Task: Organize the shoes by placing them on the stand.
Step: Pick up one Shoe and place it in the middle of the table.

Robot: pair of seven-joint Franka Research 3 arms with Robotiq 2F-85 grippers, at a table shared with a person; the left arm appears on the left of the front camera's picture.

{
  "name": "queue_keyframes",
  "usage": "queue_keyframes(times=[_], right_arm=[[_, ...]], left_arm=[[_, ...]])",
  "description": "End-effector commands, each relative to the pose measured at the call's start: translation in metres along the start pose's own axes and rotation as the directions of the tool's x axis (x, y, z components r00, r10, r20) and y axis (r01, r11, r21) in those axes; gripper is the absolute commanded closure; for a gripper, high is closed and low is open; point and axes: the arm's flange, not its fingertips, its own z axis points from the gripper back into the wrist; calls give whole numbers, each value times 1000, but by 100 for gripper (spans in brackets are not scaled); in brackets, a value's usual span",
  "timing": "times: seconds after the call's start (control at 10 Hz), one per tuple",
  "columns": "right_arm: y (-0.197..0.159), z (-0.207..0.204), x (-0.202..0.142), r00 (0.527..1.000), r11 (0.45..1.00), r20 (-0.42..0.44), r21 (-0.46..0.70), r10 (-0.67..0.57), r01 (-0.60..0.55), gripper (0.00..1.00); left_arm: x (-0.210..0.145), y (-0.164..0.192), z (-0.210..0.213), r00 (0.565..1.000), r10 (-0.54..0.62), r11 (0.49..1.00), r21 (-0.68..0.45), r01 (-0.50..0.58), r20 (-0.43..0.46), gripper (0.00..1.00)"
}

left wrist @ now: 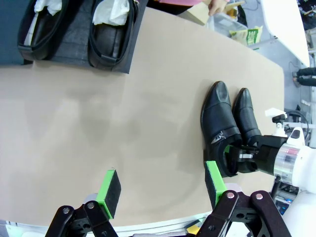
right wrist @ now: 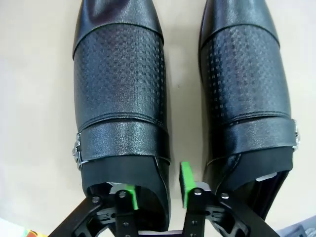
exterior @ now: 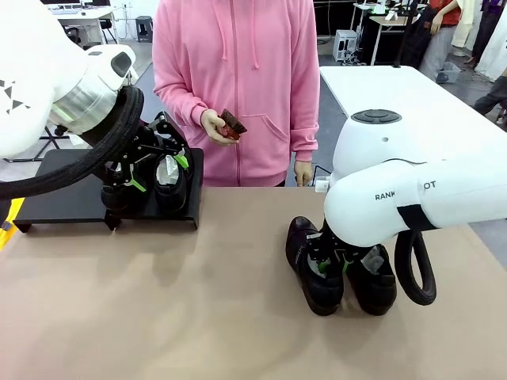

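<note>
— Two of the four shoes are on the stand [exterior: 63, 194] by our count: one shoe [left wrist: 42, 29] and a second shoe [left wrist: 112, 37], side by side at its right end, with white paper [left wrist: 112, 11] stuffed in their openings. The stand lies at the far left corner of the table [exterior: 198, 324].

— And the other pair? We see it on the bare table, nearer the right edge than the left, about midway between the far and near edges.

— Yes. The left shoe of the pair [exterior: 313, 269] and the right shoe of the pair [exterior: 374, 279] lie close alongside each other, toes toward the far edge.

— We find the right claw [right wrist: 158, 185] down at the heel opening of the left one. One finger is inside the shoe and the other is in the gap between the two shoes, so the wall facing its neighbour runs between the green pads [right wrist: 186, 178].

— Do we call that clamped?

— No. The jaws stand apart, and the inside pad is clear of the wall.

— And the left claw [left wrist: 161, 186]?

— We see it spread wide with nothing between its pads, up over the table near the stand's right end.

— At the far edge we also see a person in a pink hooded top, one hand [exterior: 212, 125] holding a small brown brush [exterior: 232, 124].
</note>
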Motion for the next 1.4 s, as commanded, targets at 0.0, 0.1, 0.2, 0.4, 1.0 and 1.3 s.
queue_keyframes(times=[0.0, 0.1, 0.2, 0.4, 1.0, 1.3], right_arm=[[7, -3, 6, 1000, 1000, 12, -22, 7, -7, 92], [8, -6, 6, 1000, 1000, 4, -24, 10, -10, 100], [9, -9, 6, 1000, 1000, -6, -22, 12, -12, 100], [9, -10, 6, 1000, 1000, -10, -23, 13, -14, 100], [43, 95, -46, 990, 993, 136, 117, -43, 27, 100], [136, 76, -71, 993, 983, 107, 168, 50, -68, 100]], left_arm=[[0, 2, 0, 1000, -1, 1000, -14, 1, 8, 12], [0, 2, 0, 1000, -1, 1000, -14, 1, 8, 12], [0, 2, 0, 1000, -1, 1000, -14, 1, 8, 12], [0, 2, 0, 1000, -1, 1000, -14, 1, 8, 12], [0, 2, 0, 1000, -1, 1000, -14, 1, 8, 12], [0, 2, 0, 1000, -1, 1000, -14, 1, 8, 12]])
